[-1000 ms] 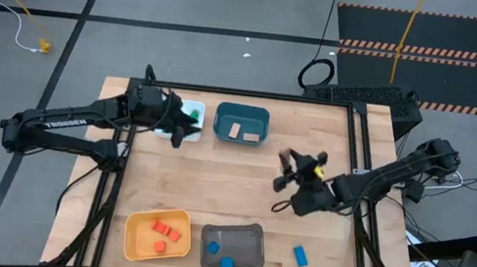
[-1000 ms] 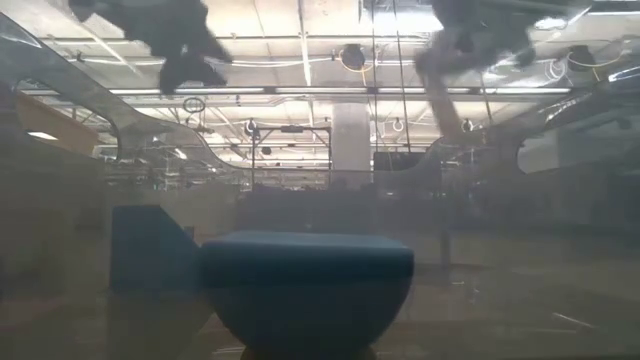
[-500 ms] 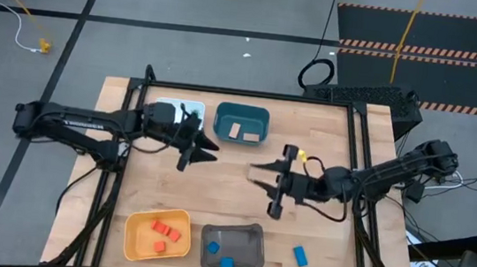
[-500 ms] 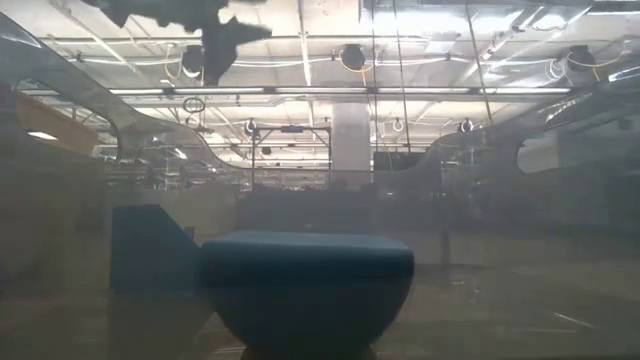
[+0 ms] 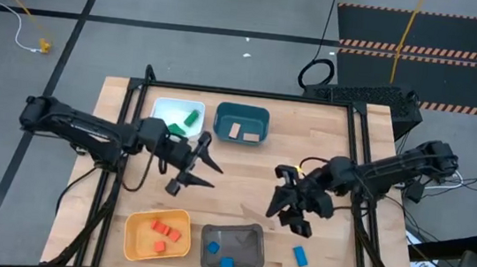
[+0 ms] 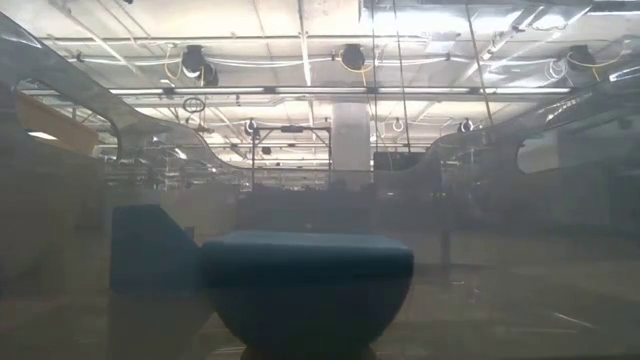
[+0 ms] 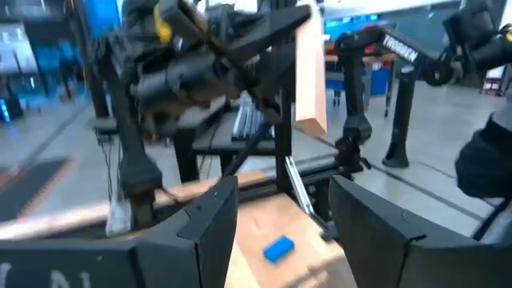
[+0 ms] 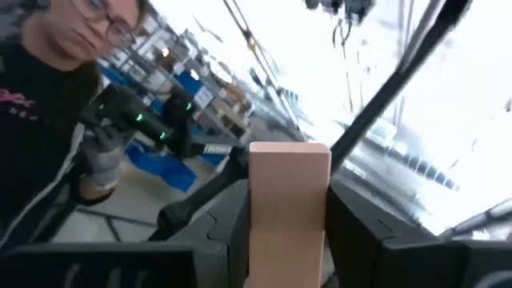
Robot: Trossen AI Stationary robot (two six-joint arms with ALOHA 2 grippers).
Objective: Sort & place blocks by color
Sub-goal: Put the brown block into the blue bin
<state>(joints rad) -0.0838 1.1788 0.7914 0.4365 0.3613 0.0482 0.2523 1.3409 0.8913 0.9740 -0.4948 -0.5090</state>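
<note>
Right pincer holds tan block (upright betw. fingers); teal bin lies up-left of it. Left pincer half-open, empty.

Blue blocks close before camera

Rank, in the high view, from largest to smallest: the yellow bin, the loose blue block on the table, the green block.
1. Yellow bin, clearly largest.
2. Blue block and green block look about alike; no ranking between them.
</note>
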